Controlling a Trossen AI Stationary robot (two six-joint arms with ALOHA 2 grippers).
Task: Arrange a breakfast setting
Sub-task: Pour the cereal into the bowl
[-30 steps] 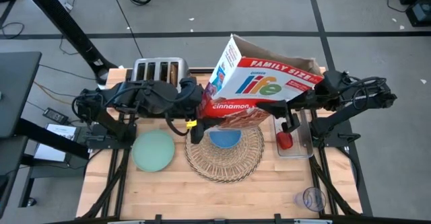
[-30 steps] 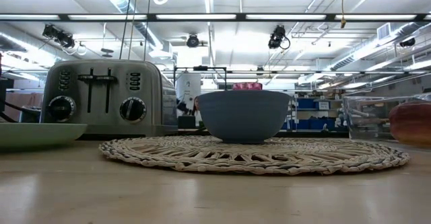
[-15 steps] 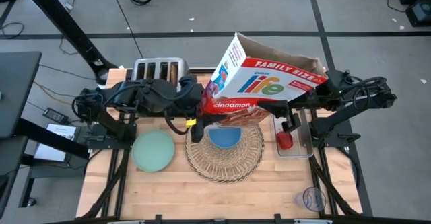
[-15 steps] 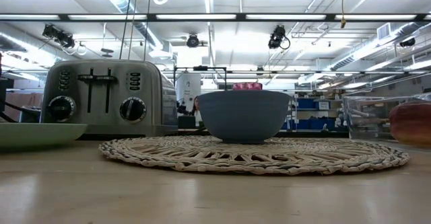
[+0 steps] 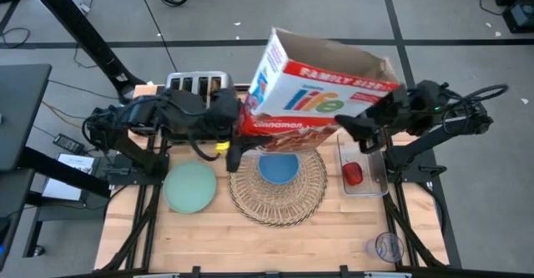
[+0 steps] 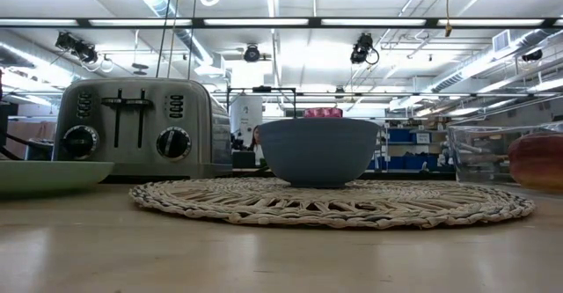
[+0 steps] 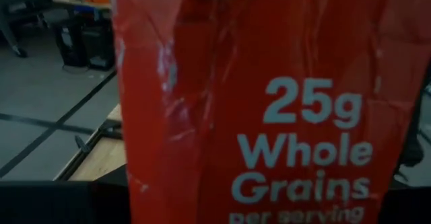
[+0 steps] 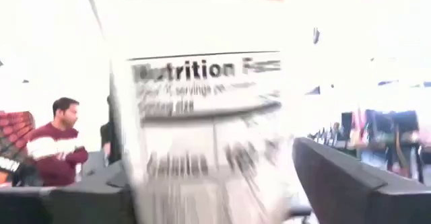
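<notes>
From desk level the blue bowl (image 6: 319,150) on the wicker placemat (image 6: 334,202) shows, with the toaster (image 6: 132,126) behind. From above, a cereal box (image 5: 321,94) hangs over the bowl between the left claw (image 5: 234,138) and right claw (image 5: 360,130), the left grasping an end and the right letting go. The box has lifted and swung toward the toaster since a second ago. The green plate (image 5: 190,186) sits left of the mat, red fruit (image 5: 354,174) in the tray (image 5: 373,186). A person (image 8: 59,143) stands beyond.

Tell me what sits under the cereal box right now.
Below the raised cereal box lies the blue bowl on the woven placemat, both partly visible in the high view. The bowl's far rim and the placemat's far edge are covered by the box.
</notes>
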